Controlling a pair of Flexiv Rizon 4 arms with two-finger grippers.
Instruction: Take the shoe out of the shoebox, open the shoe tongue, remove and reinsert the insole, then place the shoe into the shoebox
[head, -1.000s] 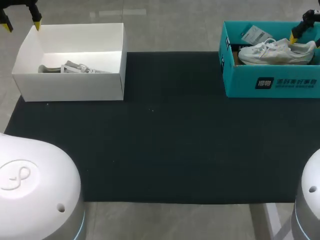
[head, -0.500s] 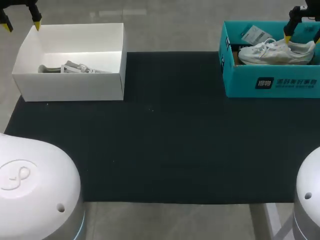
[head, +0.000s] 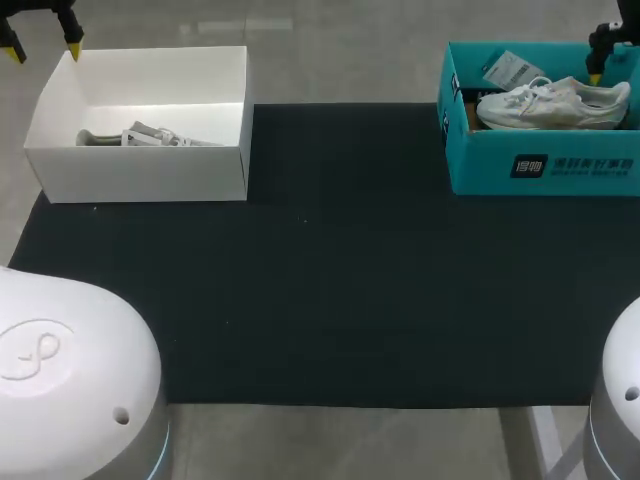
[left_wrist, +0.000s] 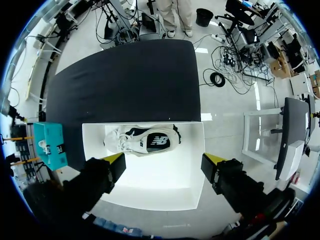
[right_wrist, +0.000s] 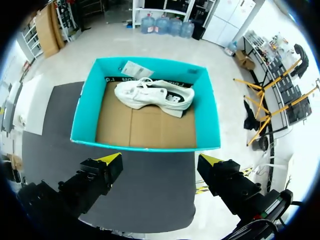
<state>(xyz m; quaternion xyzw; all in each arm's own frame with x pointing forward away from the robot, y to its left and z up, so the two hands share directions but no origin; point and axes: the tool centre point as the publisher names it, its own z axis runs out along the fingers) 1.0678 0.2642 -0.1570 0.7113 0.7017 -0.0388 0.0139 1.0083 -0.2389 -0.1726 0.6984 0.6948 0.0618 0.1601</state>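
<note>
Two boxes stand on the table's black mat (head: 320, 260): a white box (head: 60, 170) holding a pale shoe (left_wrist: 142, 141), and a teal shoebox (head: 560, 165) where the white shoe (right_wrist: 155, 95) sits upright. I judge nothing is done yet: lifting out, tongue, insole and return all remain. My left gripper (left_wrist: 164, 161) hangs spread and empty over the white box, my right gripper (right_wrist: 159, 159) likewise by the teal one. Both insoles are hidden.

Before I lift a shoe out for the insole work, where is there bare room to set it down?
The black mat between the white cardboard box and the teal shoebox lies bare. Crowded: a white sneaker lies in the teal one, a grey-white sneaker in the white one.
</note>
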